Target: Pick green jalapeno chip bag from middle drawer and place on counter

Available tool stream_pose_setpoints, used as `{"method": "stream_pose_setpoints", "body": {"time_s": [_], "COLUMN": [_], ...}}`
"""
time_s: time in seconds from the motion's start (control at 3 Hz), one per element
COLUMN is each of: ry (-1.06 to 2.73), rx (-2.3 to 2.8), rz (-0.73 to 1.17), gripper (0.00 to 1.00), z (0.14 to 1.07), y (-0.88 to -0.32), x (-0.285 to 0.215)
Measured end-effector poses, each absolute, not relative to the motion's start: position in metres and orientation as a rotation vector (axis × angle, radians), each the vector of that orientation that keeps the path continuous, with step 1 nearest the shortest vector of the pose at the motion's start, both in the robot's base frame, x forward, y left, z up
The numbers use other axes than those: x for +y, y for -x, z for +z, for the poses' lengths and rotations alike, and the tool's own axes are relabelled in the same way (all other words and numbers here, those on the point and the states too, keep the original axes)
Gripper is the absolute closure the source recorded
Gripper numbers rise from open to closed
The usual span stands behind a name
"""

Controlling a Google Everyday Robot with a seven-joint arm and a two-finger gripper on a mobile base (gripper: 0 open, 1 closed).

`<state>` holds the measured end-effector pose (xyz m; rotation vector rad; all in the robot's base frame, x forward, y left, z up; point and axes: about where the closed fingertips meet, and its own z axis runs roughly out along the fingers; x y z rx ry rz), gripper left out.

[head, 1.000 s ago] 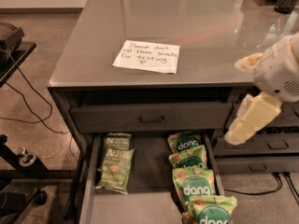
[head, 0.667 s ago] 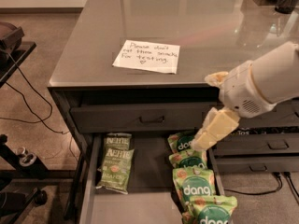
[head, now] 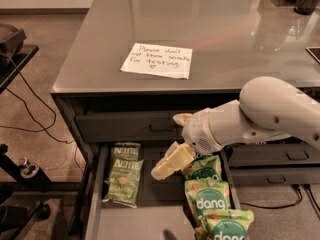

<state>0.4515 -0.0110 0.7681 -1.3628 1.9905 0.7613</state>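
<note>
Approach step: the cream end effector [head: 167, 145], spread and empty, hovers above the dark grey metal drawer [head: 135, 221] near the olive-green crinkly chip bag [head: 123, 176]; next, centre over it and descend.

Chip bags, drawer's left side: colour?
Chip bags olive green, pale lettering, camera view. Tool over drawer, right of them.

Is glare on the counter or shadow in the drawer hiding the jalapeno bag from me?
Camera view: no. Soft reflections sit on the far part of the counter. The middle drawer is dim under the overhang, yet the green jalapeno chip bag shows plainly at its left. The gripper hangs open above the drawer's middle, right of the bag.
</note>
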Motion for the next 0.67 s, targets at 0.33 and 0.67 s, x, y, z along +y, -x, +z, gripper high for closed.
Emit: {"method": "stream_pose_setpoints", "body": {"time_s": [0.33, 0.67], "ry": [1.363, 1.437], "rx": [1.990, 1.941], "rz": [0.761, 0.776], "gripper": [0.00, 0.00], "z": [0.768, 0.721], "y": [-0.451, -0.449], "x": [-0.011, 0.001]}}
